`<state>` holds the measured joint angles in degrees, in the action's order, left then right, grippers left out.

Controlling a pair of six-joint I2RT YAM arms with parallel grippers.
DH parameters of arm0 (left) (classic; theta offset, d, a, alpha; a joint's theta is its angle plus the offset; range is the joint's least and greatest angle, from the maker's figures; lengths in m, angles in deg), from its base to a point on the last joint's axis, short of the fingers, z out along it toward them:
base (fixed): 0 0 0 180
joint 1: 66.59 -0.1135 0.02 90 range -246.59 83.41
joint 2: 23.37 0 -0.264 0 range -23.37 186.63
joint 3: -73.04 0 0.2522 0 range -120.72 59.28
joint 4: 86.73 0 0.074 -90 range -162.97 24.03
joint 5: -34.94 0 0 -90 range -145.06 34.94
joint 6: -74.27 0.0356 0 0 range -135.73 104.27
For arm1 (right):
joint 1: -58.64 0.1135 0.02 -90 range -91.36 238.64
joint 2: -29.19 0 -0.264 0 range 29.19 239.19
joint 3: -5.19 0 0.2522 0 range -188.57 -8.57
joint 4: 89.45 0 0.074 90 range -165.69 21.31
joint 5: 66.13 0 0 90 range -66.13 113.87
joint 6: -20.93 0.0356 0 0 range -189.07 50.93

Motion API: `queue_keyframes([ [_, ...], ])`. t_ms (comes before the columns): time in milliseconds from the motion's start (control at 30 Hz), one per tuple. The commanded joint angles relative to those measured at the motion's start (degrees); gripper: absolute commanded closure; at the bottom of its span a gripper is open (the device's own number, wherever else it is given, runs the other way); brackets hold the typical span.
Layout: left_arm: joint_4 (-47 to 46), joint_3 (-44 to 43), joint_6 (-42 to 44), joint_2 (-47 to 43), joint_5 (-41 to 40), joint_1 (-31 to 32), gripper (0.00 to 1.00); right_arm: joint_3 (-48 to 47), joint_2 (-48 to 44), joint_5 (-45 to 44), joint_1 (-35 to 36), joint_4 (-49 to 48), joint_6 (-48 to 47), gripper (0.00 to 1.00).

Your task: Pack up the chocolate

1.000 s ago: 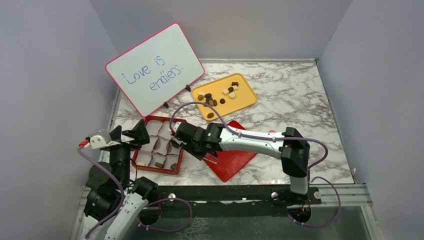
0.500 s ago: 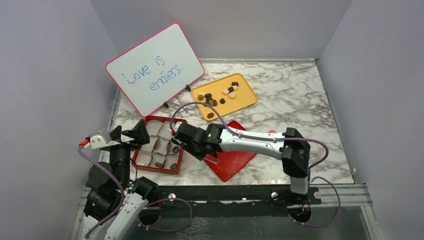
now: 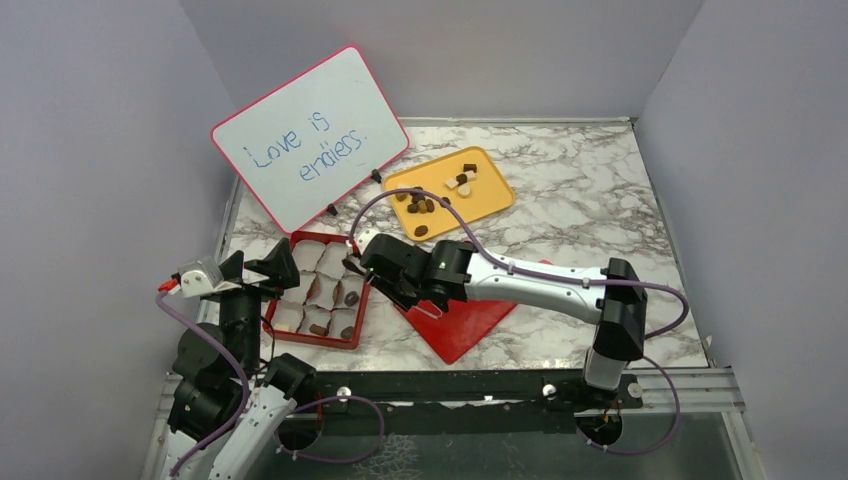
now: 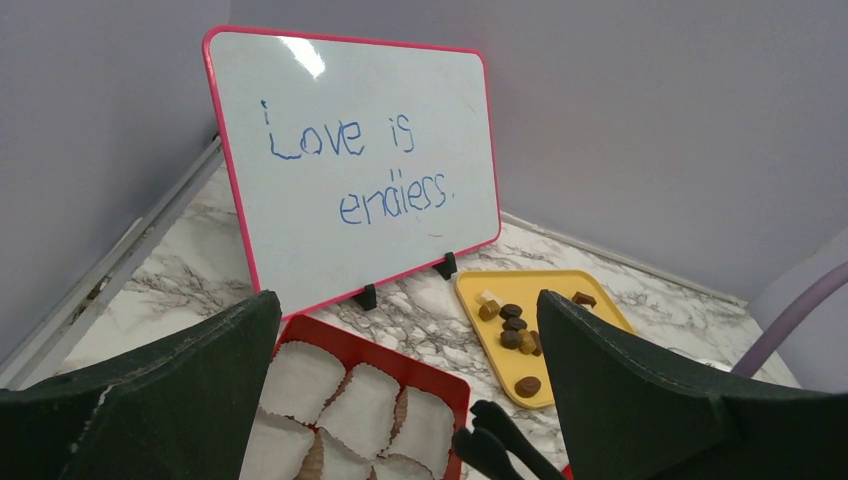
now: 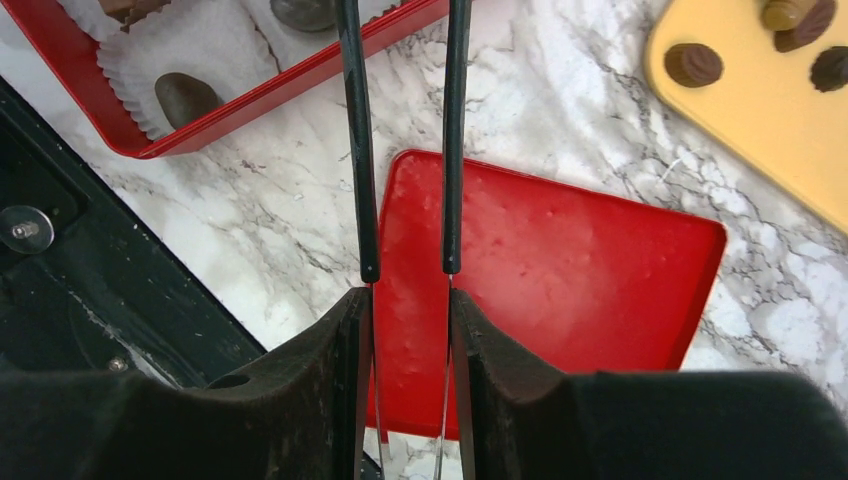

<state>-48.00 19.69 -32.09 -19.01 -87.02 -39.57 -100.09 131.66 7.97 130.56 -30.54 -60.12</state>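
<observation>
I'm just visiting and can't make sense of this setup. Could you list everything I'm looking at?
whiteboard: one, white with a pink frame, reads "Love is endless.", propped at far left
yellow tray: one, far centre of the table
loose chocolates: about ten, mostly dark brown, a few pale, on the yellow tray
red box: one, near left
paper cups: several, white, lining the red box
packed chocolates: a few, brown, in the cups
red lid: one, flat beside the box
table: one, grey-veined marble
tweezers: one pair, black tips, held by the right gripper
left gripper: black, open, raised at the box's left side
right gripper: black, closed on the tweezers, over the red lid
</observation>
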Motion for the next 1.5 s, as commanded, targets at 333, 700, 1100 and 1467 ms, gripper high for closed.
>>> queue_keyframes([
  [333,-1.0,-0.3,-5.7,6.5,9.4,0.1,0.05,4.9,-10.3,-4.9,-3.4,-2.0,-2.2,0.64],
  [700,-7.3,-3.9,-16.0,30.9,28.5,0.1,0.08,11.8,-16.2,0.2,-3.4,-9.8,-7.4,0.64],
  [1100,-6.8,-0.9,-15.4,41.6,27.2,0.1,0.09,14.7,-22.7,-1.4,-3.4,-12.9,-6.2,0.64],
  [1467,-5.8,-0.5,-14.2,40.8,27.8,0.1,0.09,15.6,-22.8,-4.4,-3.4,-11.8,-4.6,0.64],
])
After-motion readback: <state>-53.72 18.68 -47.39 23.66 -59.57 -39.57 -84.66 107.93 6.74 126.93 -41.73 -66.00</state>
